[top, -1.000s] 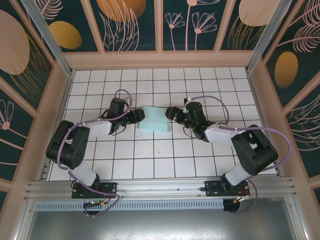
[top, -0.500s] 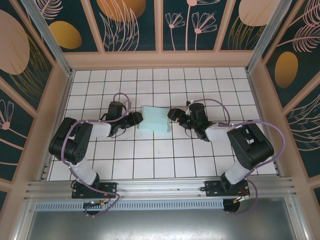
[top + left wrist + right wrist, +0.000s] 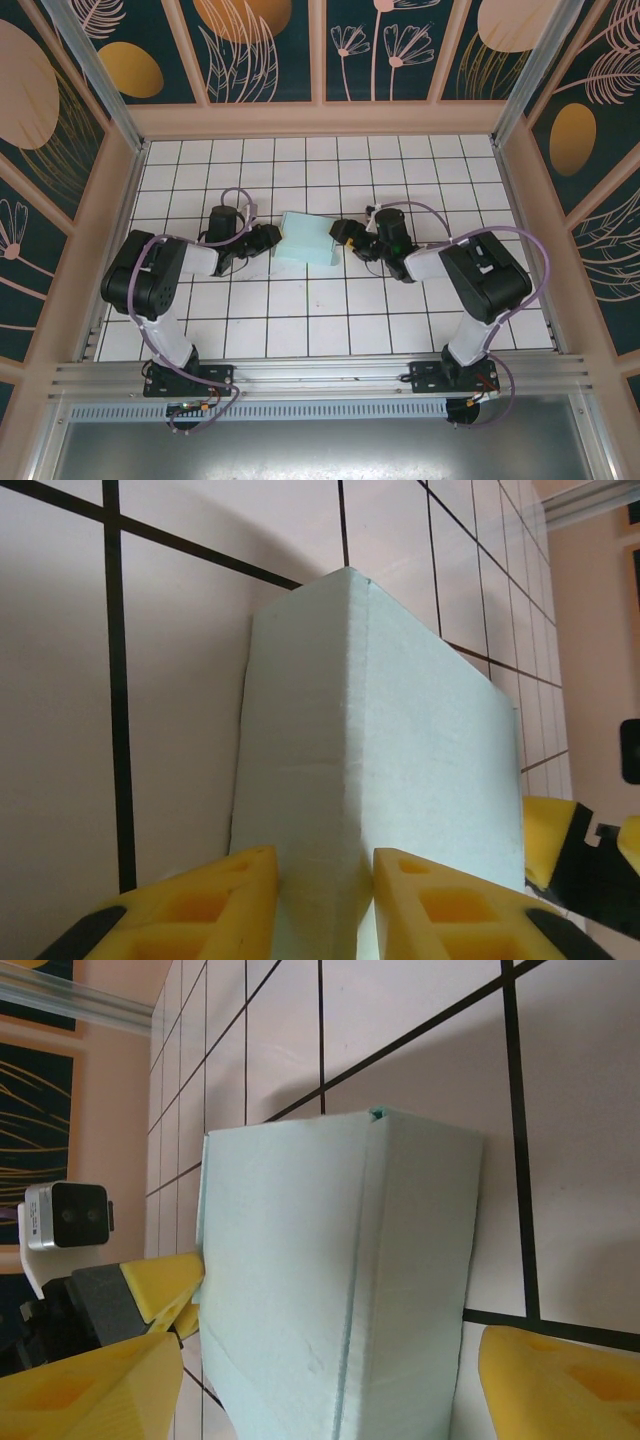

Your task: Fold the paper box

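The paper box [image 3: 307, 238] is a pale mint, folded shallow rectangular box lying on the white tiled floor between my two grippers. My left gripper [image 3: 272, 238] is at its left end. In the left wrist view the yellow fingers [image 3: 215, 900] are closed to a narrow gap around the box's near corner edge [image 3: 350, 780], pinching it. My right gripper [image 3: 343, 234] is at the box's right end. Its fingers [image 3: 560, 1380] stand wide open on either side of the box [image 3: 330, 1260], not touching it.
The tiled floor [image 3: 300, 310] is fenced by a wooden frame with patterned panels [image 3: 320, 118]. Both arms lie low with their elbows folded back toward the near rail [image 3: 320, 375]. The left gripper's yellow fingertips [image 3: 165, 1285] show past the box in the right wrist view.
The left gripper has hardly moved and the box sits about where it was. The right gripper has come down a little, and both arms have folded tighter.
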Robot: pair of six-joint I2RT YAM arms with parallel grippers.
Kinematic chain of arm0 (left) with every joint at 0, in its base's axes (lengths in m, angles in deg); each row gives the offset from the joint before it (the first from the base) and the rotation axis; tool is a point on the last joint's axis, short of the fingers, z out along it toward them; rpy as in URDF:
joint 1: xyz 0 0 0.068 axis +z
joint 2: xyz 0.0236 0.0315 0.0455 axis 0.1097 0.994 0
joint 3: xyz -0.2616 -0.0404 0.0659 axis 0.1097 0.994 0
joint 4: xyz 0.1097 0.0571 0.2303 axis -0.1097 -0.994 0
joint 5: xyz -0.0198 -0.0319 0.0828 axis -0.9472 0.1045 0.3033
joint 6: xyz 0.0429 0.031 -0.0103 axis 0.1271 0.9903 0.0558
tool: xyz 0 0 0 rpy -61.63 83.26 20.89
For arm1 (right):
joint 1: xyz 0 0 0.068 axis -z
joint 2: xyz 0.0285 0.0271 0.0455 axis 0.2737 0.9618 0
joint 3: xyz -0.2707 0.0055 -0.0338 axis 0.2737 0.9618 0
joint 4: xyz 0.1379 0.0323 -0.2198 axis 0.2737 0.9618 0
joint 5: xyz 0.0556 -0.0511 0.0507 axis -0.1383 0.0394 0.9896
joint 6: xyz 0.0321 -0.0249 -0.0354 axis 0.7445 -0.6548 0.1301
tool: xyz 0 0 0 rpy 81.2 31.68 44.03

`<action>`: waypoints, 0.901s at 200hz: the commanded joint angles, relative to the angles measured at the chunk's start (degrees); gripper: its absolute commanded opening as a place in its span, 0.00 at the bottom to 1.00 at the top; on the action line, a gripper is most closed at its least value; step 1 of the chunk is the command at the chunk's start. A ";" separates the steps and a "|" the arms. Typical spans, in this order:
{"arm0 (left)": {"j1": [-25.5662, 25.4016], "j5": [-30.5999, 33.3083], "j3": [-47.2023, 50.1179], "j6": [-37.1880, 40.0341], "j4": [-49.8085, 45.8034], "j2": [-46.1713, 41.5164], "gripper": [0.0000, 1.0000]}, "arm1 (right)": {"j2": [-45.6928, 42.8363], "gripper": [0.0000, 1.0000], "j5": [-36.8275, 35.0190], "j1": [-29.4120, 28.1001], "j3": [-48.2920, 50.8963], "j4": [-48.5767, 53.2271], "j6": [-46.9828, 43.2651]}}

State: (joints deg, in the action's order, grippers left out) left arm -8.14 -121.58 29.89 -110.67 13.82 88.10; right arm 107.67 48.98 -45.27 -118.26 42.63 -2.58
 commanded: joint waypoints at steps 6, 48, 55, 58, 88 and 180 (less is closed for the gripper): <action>1.24 -2.93 1.06 -2.62 3.03 2.65 0.28 | 2.07 0.78 2.55 0.18 0.13 -5.20 2.20; 3.70 -5.74 1.79 -3.95 5.33 3.28 0.28 | 3.20 0.79 3.20 0.11 0.32 -6.71 3.33; 4.03 -6.23 1.77 -4.18 5.63 3.39 0.27 | 3.36 0.79 3.42 0.12 0.25 -7.06 3.45; 4.18 -6.45 1.85 -4.24 5.88 3.48 0.28 | 3.50 0.79 3.59 0.12 0.24 -7.13 3.51; 4.77 -7.22 1.86 -4.27 6.32 4.09 0.28 | 4.72 0.79 4.48 0.10 -0.71 -8.06 4.24; 7.50 -12.08 2.52 -7.54 11.66 6.87 0.19 | 9.24 0.79 7.50 -0.06 -4.57 -10.06 7.05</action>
State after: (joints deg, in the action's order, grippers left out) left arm -1.28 -132.56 31.64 -117.58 24.88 93.42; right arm 115.25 54.88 -45.27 -121.25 34.45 3.19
